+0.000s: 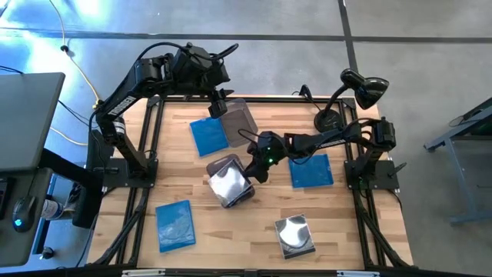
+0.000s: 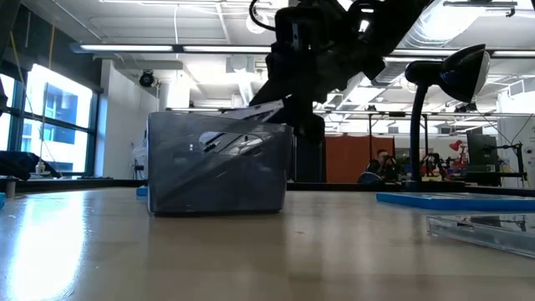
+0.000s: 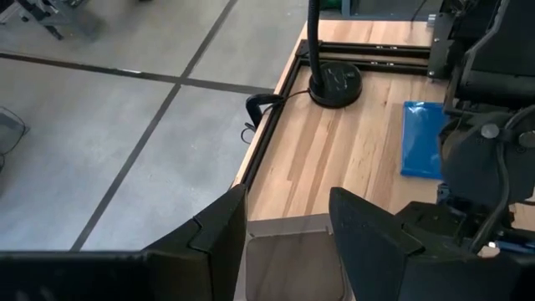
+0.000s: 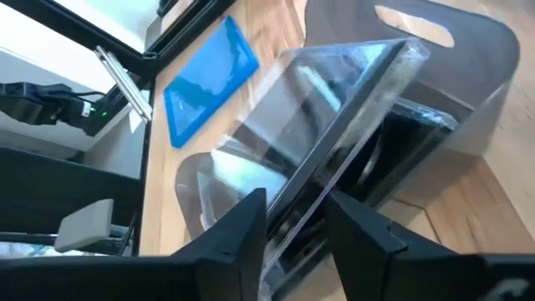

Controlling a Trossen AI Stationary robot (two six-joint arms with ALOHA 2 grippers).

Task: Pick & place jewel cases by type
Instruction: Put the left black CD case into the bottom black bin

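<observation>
You see the table point(image 1: 338, 215) with both arms over its far half. The left arm comes from the far left corner. Its gripper point(image 3: 288, 209) hangs high above the far tub point(image 1: 240, 117), close to the table's far edge. Its claw is released: the two fingers stand apart and nothing is between them.

The right arm comes from the right side and reaches to the middle of the table. Its gripper point(image 4: 297, 209) is over the near tub point(image 2: 217, 167), which stands at the middle. This claw is grasping the clear case point(image 4: 334, 117): one finger is on each side of the case's upper edge, and both touch it. The case is tilted, with its lower part inside the tub and its upper edge above the rim. Something dark lies in the tub under it; you cannot tell what it is.

The black lamp point(image 1: 361, 88) stands at the far right, near the base of the right arm.

The other cases lie flat on the wood, well apart from each other. One blue case point(image 1: 209, 136) is just beside the far tub, on its left. A second blue case point(image 1: 311, 171) is under the right arm, to the right of the near tub. A third blue case point(image 1: 174, 225) is at the near left. The silver case point(image 1: 294, 235) is at the near right.
</observation>
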